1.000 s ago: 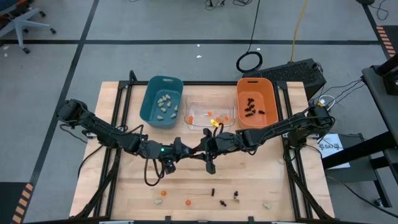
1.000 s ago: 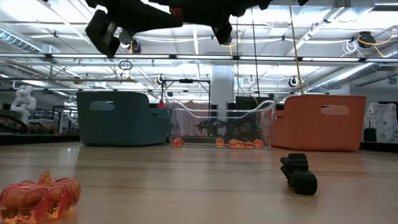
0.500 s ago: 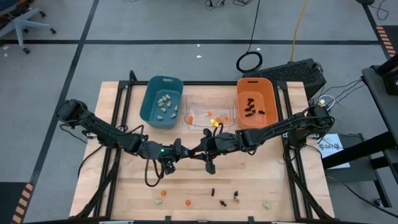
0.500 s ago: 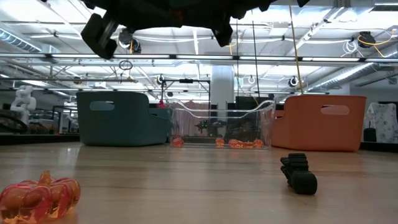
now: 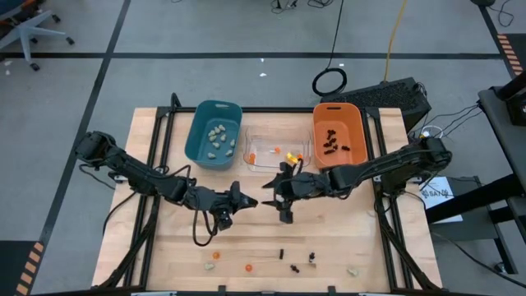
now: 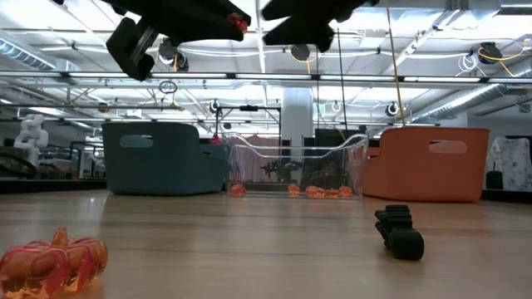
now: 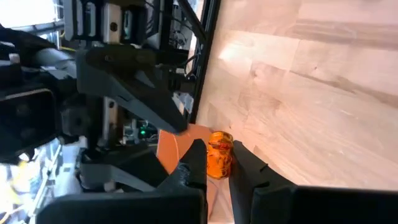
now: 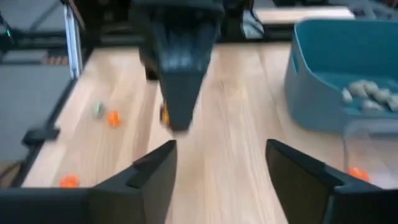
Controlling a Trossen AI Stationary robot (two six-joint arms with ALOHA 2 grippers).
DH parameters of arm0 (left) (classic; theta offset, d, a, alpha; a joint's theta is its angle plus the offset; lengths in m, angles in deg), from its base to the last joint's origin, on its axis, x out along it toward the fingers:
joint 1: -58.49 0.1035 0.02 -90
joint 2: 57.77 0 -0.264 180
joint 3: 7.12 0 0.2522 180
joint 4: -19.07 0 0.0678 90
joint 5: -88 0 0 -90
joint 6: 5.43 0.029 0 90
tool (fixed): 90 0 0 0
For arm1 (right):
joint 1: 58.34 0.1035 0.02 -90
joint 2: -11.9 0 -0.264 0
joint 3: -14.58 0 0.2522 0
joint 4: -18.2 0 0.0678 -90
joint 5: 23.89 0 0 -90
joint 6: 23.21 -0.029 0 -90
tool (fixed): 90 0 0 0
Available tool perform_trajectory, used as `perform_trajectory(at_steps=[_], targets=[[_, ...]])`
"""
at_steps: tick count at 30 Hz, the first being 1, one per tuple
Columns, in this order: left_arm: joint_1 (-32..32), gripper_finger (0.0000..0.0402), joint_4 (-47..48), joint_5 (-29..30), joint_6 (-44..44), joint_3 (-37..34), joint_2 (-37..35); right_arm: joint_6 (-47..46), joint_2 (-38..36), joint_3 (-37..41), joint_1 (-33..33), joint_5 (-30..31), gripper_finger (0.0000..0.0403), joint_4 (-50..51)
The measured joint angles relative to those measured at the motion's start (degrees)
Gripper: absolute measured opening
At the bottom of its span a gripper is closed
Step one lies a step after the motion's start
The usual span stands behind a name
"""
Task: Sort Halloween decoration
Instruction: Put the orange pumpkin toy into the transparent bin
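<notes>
My left gripper hangs above the table's middle, shut on a small orange pumpkin-like decoration. My right gripper faces it from the right, a short way off, open and with nothing between its fingers. Both show high up in the low view, the left gripper and the right gripper. Loose decorations lie near the front edge: orange ones, black ones and a pale lump. Close to the low camera rest an orange pumpkin and a black piece. My left gripper pinches the orange decoration by its two opposite sides between its two fingers. The fingers lie about level and point toward the table's right. The piece is lifted clear, well above the wood.
Three bins stand in a row at the far side: a teal bin with pale lumps, a clear bin with orange pieces, an orange bin with black pieces. Bare wood lies between the bins and the loose pieces.
My right gripper has opened and drawn back toward the table's right edge, away from my left gripper. The orange piece stays with my left gripper, which has hardly moved.
</notes>
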Motion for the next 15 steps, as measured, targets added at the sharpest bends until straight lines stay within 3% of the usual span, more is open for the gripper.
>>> perform_trajectory(at_steps=[7, 15], targets=[[4.69, 0.0023, -2.91, -0.25, 0.91, 0.0, -0.02, 0.01, -4.19, -0.04, 0.11, 0.29, 0.0261, 17.79], [21.05, 0.0024, -3.58, -8.82, -3.2, 0.7, -0.04, -0.1, 0.22, 0.03, 0.11, 0.43, 0.0252, 21.7]])
